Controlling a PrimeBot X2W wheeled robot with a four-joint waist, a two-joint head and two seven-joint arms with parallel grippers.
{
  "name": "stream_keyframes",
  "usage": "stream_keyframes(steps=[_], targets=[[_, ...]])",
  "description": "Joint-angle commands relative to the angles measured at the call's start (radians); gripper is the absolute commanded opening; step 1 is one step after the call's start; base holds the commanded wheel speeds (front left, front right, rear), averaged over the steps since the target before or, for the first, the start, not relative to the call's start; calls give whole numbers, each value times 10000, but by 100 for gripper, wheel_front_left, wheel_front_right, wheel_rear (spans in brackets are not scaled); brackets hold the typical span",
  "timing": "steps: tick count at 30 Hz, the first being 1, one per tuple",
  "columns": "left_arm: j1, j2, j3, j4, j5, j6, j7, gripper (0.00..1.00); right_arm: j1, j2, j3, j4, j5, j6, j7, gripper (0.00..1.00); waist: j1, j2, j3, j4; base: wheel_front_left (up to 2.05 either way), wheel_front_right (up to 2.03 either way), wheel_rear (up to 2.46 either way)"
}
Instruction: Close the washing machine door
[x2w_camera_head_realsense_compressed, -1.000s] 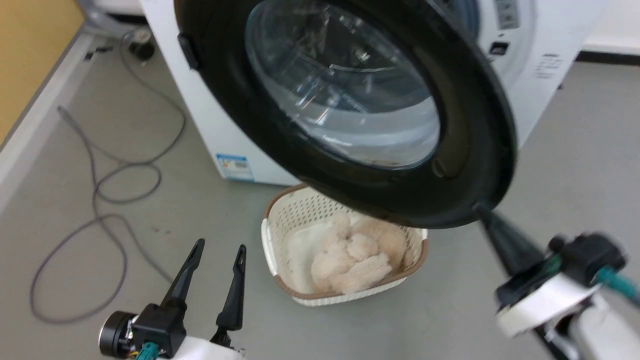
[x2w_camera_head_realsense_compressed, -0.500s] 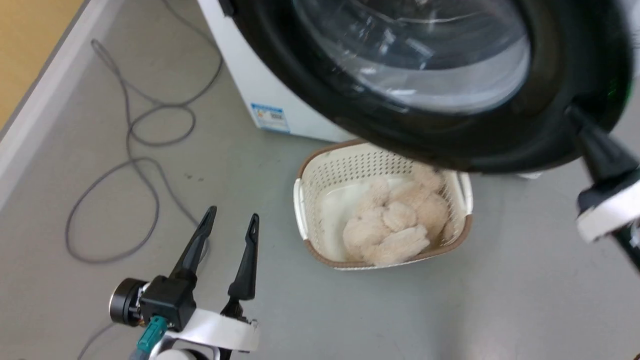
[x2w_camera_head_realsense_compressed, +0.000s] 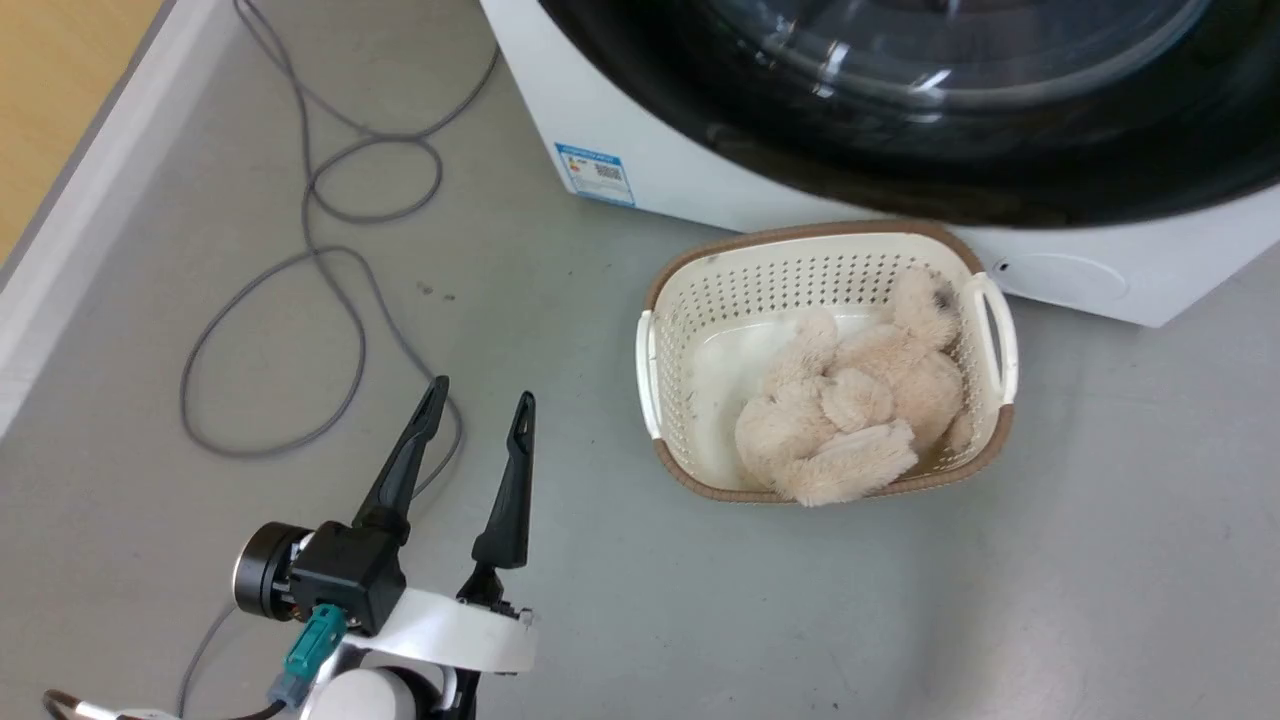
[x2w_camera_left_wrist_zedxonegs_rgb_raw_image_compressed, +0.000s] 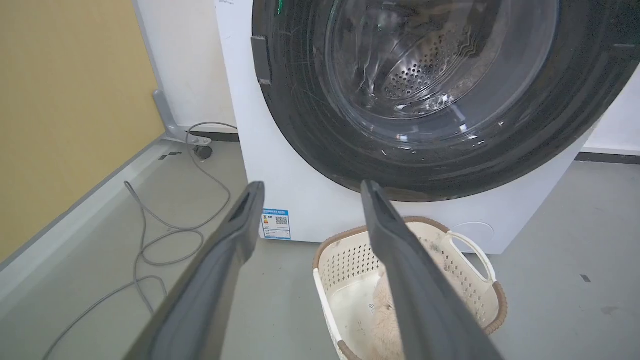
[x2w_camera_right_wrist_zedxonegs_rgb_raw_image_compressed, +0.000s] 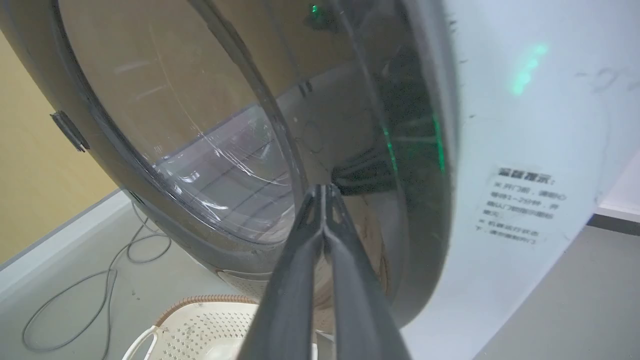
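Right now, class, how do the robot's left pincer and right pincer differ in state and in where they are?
The left pincer is open, fingers spread; the right pincer is shut, fingers pressed together. The left pincer hangs over the floor beside the basket, apart from the door; the right pincer's tips are at the door's glossy face. Both have two long dark fingers and hold nothing.

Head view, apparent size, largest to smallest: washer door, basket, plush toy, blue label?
1. washing machine door: cropped by the frame, yet plainly largest.
2. basket.
3. plush toy, lying inside the basket.
4. blue label on the washing machine.
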Motion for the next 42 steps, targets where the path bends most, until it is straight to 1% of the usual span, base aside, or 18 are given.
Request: stream_keyframes(steps=[1, 10, 17, 21, 24, 29, 32, 34, 36, 42], targets=[[-192, -18, -37, -35, -42, 111, -43, 100, -251, -140, -120, 161, 11, -15, 27, 0, -1, 0, 88, 77, 0, 0, 0], [-257, -19, -192, -94, -104, 348, -43, 100, -837, -81, -517, 870, 278, -15, 209, 0, -1, 0, 265, 149, 0, 0, 0], [-299, -19, -196, -76, -35, 390, -43, 100, -933, -87, -431, 1030, 328, -15, -77, 0, -1, 0, 126, 16, 0, 0, 0], [-223, -20, -112, -3, 47, 342, -43, 100, -638, 47, -306, 1086, 464, -15, -379, 0, -1, 0, -219, -185, 0, 0, 0], [-157, -20, 21, 18, 47, 290, -43, 100, -83, 254, -69, 924, 624, -15, -759, 0, -1, 0, -638, -444, 0, 0, 0], [102, -20, 285, 263, 55, 263, -43, 100, 1309, 481, 495, 334, 847, -15, -1419, 0, -1, 0, -1544, -1015, 0, 0, 0], [309, -20, 488, 442, 82, 368, -43, 100, 2238, 662, 575, -113, 719, -15, -1683, 0, -1, 0, -2105, -1414, 0, 0, 0], [475, -20, 600, 567, 98, 402, -43, 100, 2872, 894, 593, -495, 507, -15, -1754, 0, -1, 0, -2418, -1686, 0, 0, 0], [633, -20, 709, 677, 123, 425, -43, 100, 3465, 1138, 343, -885, 220, -15, -1787, 0, -1, 0, -2697, -1937, 0, 0, 0], [1079, -20, 992, 859, -174, 446, -43, 100, 5268, 2239, -1177, -2561, -1136, -15, -1800, 0, -1, 0, -3386, -2500, 0, 0, 0]])
